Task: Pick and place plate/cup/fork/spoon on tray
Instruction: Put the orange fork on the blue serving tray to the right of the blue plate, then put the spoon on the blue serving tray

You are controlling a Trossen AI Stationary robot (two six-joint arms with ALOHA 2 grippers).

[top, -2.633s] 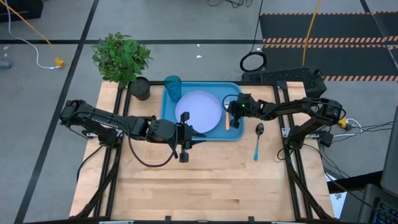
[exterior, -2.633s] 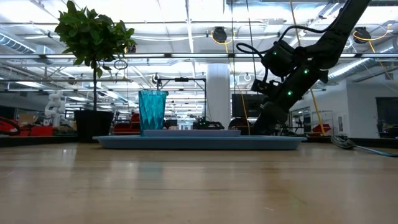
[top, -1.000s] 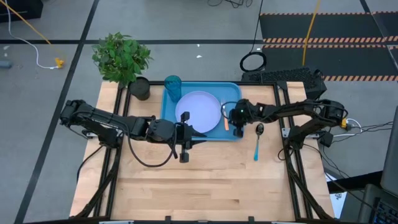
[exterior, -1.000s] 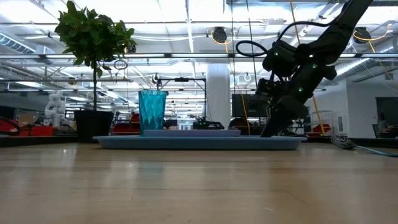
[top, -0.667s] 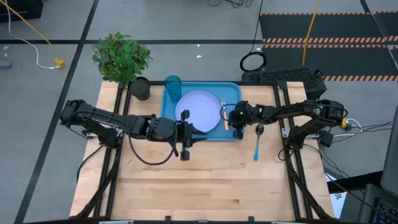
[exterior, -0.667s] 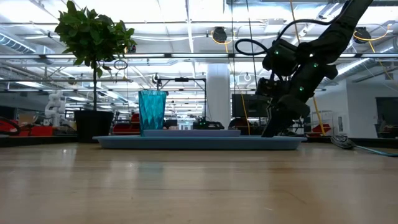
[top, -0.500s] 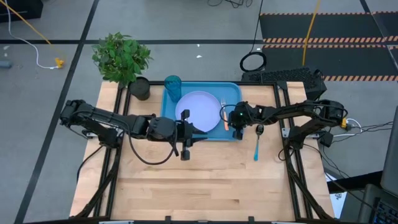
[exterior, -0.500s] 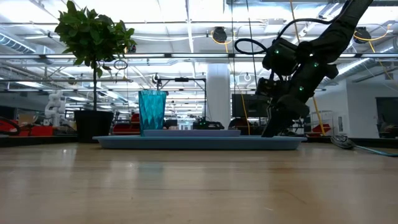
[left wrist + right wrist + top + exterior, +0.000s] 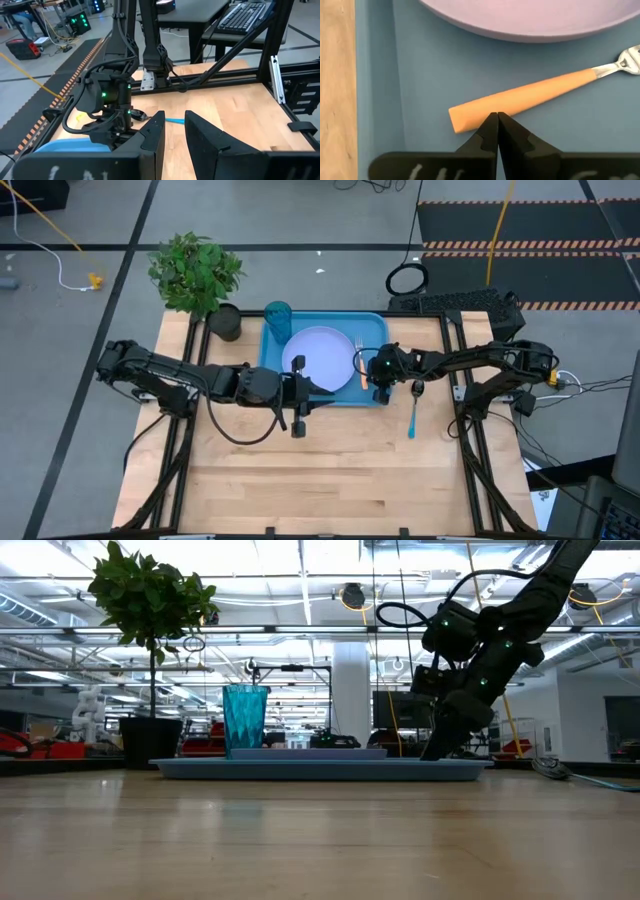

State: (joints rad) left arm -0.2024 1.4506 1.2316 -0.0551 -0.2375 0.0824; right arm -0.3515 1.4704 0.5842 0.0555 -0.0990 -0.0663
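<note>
The blue tray (image 9: 376,322) lies at the table's far middle. The lavender plate (image 9: 320,358) lies in it, and the teal cup (image 9: 278,320) stands in its far left corner. The orange-handled fork (image 9: 362,368) lies in the tray right of the plate. The teal-handled spoon (image 9: 413,408) lies on the table right of the tray. My right gripper (image 9: 379,383) is shut, low over the tray's near right corner, at the fork's handle. My left gripper (image 9: 303,394) is open and empty high above the middle of the tray's near rim. My right gripper's shut fingertips (image 9: 491,123) meet the long side of the fork's orange handle (image 9: 485,111) near its free end. The fingers slant down into the tray from the table's right. The fork lies flat on the tray floor, its head (image 9: 626,59) beside the plate's rim.
A potted green plant (image 9: 195,272) stands at the far left corner, its black pot (image 9: 224,322) beside the tray. A keyboard (image 9: 455,305) lies beyond the near right corner. Bare wood fills the near half of the table (image 9: 330,470).
My right gripper has shifted a little toward the table's near edge, staying low at the fork's handle. The fork's head now shows beside the plate's rim. My left arm has kept still.
</note>
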